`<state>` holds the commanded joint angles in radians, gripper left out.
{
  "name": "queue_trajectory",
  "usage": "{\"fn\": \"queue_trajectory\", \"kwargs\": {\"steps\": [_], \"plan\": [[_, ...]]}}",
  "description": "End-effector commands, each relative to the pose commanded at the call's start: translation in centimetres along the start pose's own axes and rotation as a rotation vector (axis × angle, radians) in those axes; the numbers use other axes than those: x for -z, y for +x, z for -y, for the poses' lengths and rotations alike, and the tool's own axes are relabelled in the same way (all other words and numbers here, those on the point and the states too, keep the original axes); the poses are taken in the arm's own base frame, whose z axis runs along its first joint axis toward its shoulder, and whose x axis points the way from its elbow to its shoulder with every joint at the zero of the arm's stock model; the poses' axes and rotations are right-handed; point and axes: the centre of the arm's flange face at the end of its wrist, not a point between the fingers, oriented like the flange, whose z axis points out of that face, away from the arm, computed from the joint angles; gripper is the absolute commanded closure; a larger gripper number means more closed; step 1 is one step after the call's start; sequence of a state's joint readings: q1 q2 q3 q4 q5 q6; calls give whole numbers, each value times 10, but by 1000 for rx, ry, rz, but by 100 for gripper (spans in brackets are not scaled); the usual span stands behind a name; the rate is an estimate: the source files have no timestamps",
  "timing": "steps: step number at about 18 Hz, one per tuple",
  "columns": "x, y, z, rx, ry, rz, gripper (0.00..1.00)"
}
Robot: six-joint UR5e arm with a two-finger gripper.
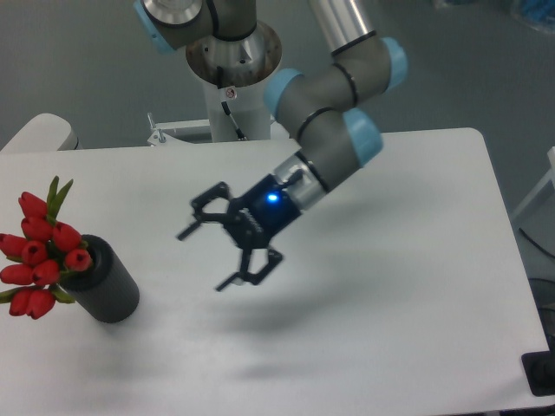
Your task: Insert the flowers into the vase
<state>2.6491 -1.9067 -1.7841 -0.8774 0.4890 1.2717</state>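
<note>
We see our single arm (334, 113) enter from the top of the frame, where its grey base column (232, 65) stands at upper centre. The links are grey with light blue joint caps, and they fold down and leftward toward the middle of the picture. Our wrist (290, 195) shows a small blue light glowing on its black housing. The gripper (211, 258) points toward the lower left of the frame, raised in the air. Its two black fingers (201, 214) are spread wide apart, with nothing between them.
</note>
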Motion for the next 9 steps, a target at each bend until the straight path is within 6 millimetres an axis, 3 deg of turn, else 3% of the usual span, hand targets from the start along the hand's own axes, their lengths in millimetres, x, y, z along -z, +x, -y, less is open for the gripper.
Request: {"fn": "queue_trajectory", "kwargs": {"steps": [7, 9], "plan": [[50, -63, 15, -85, -351, 225, 0], [58, -76, 11, -95, -466, 275, 0]]}}
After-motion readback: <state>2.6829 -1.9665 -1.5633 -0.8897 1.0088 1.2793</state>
